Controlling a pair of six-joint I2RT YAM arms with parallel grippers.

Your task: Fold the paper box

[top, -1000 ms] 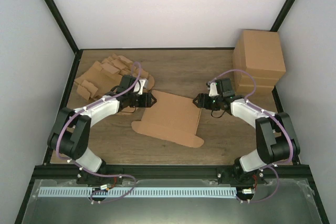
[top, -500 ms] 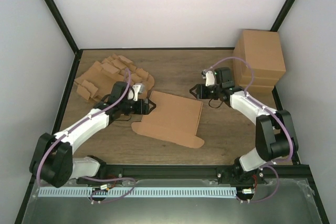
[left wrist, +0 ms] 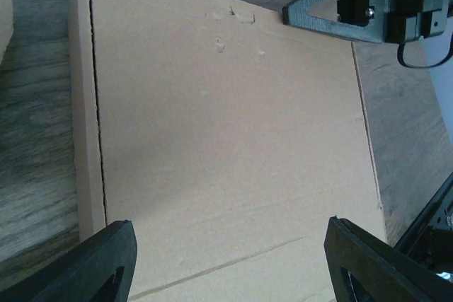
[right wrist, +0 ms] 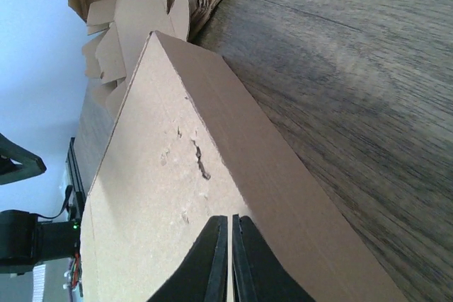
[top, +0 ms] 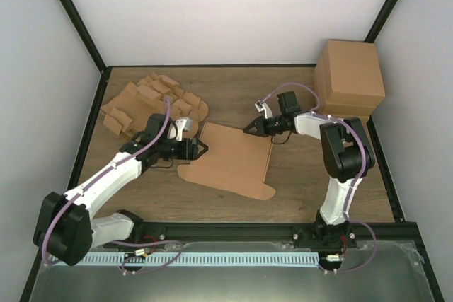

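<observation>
The paper box (top: 232, 159) lies as a brown cardboard blank in the middle of the table, with a rounded flap toward the front. The left wrist view shows its creased top panel (left wrist: 226, 139). My left gripper (top: 201, 149) is at its left edge, open, with the fingers (left wrist: 106, 259) wide apart above the panel and nothing between them. My right gripper (top: 249, 130) is shut, its tips (right wrist: 230, 223) resting on the box (right wrist: 156, 175) near its raised far fold, beside small dents in the surface. It also shows in the left wrist view (left wrist: 333, 6).
A tall block of cardboard boxes (top: 349, 79) stands at the back right. A ragged heap of cardboard blanks (top: 145, 102) lies at the back left, close behind my left arm. Black frame rails and pale walls enclose the wooden table (top: 297, 182).
My right gripper has shut and swung left to the box's far edge. My left gripper has opened wider and drawn slightly toward the front left.
</observation>
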